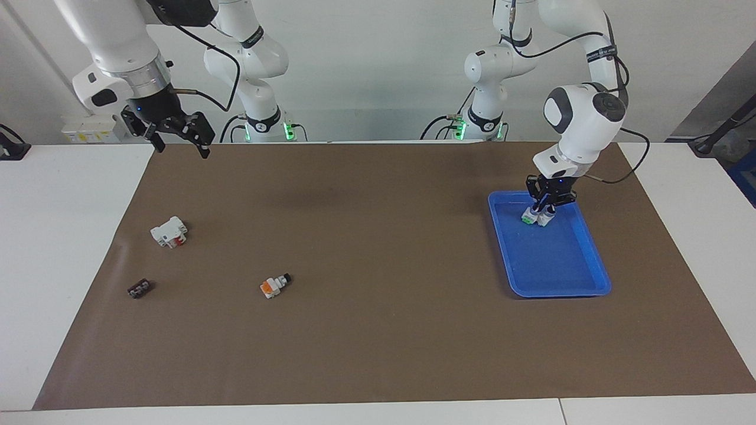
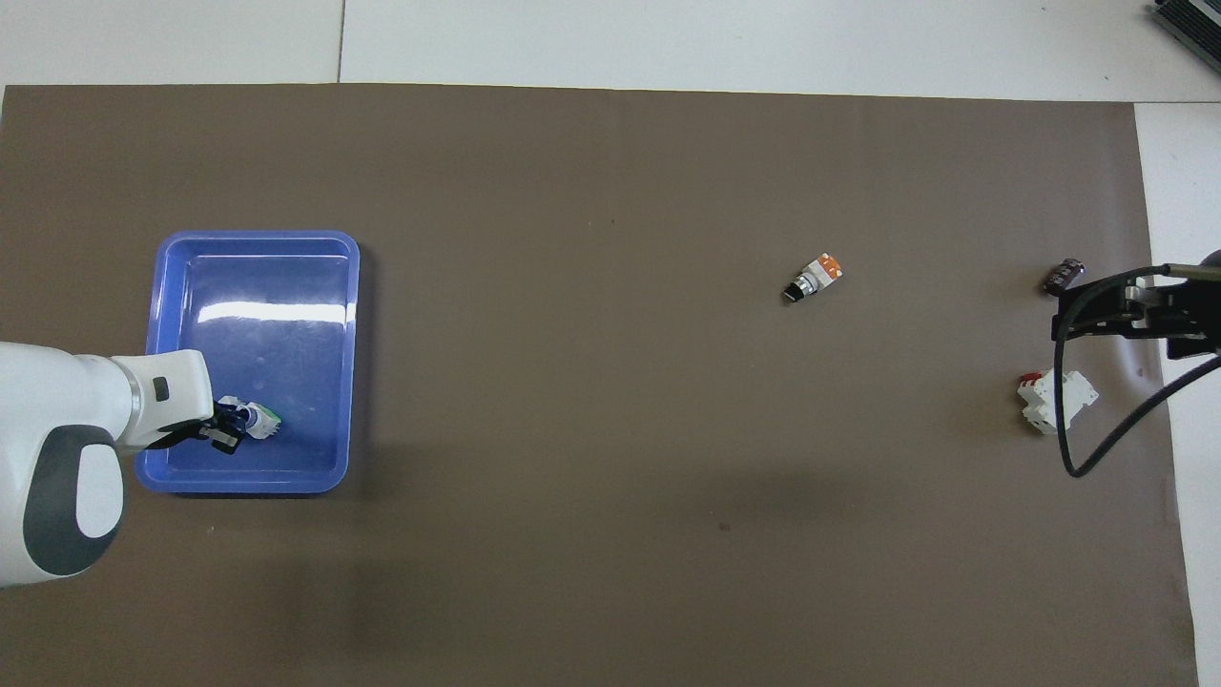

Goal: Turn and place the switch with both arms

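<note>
The left gripper [image 1: 538, 216], fingers clamped on the small white-and-green plastic switch [image 1: 535, 218], holds it low in the blue plastic tray [image 1: 561, 277], seemingly for release. The right gripper [image 1: 177, 139] waits, fingers spread and empty.

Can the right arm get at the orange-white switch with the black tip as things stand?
Probably yes. The right gripper hangs open and empty over the mat's edge at its own end of the table, and the orange-white switch lies alone on bare mat, nothing beside it. It is a fair stretch, though.

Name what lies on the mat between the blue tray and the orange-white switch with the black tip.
Nothing: between the blue tray and the orange-white switch the brown mat is bare, clearest in the overhead view.
</note>
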### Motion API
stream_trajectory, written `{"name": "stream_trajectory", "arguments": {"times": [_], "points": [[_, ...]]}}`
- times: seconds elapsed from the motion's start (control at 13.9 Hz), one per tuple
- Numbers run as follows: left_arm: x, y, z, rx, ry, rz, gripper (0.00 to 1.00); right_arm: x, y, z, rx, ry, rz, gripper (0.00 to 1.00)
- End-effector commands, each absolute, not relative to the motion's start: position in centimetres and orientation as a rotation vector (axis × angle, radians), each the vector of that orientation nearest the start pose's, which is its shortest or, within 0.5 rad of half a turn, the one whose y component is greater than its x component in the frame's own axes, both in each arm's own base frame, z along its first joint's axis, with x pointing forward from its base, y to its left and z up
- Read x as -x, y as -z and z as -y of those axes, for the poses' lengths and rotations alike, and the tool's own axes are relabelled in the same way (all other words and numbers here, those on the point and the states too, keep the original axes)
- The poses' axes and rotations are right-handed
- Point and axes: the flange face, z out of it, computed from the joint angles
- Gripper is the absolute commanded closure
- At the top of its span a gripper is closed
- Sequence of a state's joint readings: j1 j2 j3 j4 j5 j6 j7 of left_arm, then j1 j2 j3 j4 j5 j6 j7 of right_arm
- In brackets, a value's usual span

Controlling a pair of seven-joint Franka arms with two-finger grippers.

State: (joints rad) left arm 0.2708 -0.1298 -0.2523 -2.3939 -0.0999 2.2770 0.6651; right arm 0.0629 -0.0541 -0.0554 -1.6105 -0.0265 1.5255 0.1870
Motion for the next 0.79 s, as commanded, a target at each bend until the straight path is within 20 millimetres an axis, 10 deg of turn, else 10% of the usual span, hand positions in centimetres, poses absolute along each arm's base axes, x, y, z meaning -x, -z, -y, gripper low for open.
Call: {"name": "stream_trajectory", "arguments": {"times": [0.0,0.14,0.36,0.72], "points": [[-47.5,-36.5,-0.6,3.021,0.042,-0.936,1.00,-52.9,-63.4,-0.1,3.168,-0.065,-0.283,0.00],[-47.6,-36.7,-0.4,3.018,0.045,-0.944,0.95,-52.9,-63.4,-0.1,3.168,-0.065,-0.283,0.00],[-48.5,-37.2,0.2,3.017,0.057,-0.958,0.57,-52.9,-63.4,-0.1,3.168,-0.065,-0.283,0.00],[-52.6,-42.8,2.1,3.092,-0.010,-0.850,0.57,-52.8,-63.4,0.0,3.168,-0.067,-0.285,0.00]]}}
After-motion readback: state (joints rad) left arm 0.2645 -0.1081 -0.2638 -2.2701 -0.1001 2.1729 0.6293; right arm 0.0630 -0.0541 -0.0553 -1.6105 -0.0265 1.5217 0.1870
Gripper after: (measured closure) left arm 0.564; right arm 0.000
